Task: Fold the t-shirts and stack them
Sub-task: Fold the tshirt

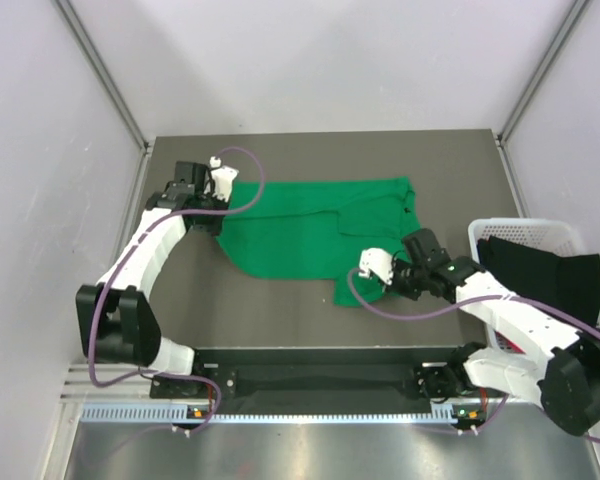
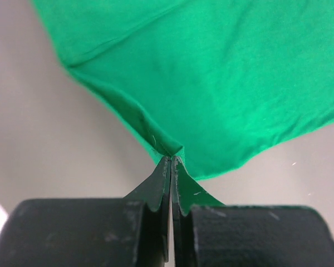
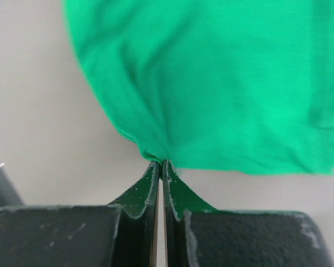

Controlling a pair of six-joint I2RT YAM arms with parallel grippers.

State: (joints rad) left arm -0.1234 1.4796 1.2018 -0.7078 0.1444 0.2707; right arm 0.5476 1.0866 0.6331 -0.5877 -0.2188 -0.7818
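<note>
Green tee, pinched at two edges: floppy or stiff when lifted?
Likely floppy: the green t-shirt puckers where the left gripper and right gripper pinch it. Probably light: the cloth looks thin. Its middle would likely sag between the pinches.

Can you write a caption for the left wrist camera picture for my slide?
The left gripper is shut on a folded corner of the green t-shirt.

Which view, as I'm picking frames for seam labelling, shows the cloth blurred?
Right wrist: the tee is soft, only the fingertips crisp. Left wrist: weave and hem sharp. Top: even light, no glare.
</note>
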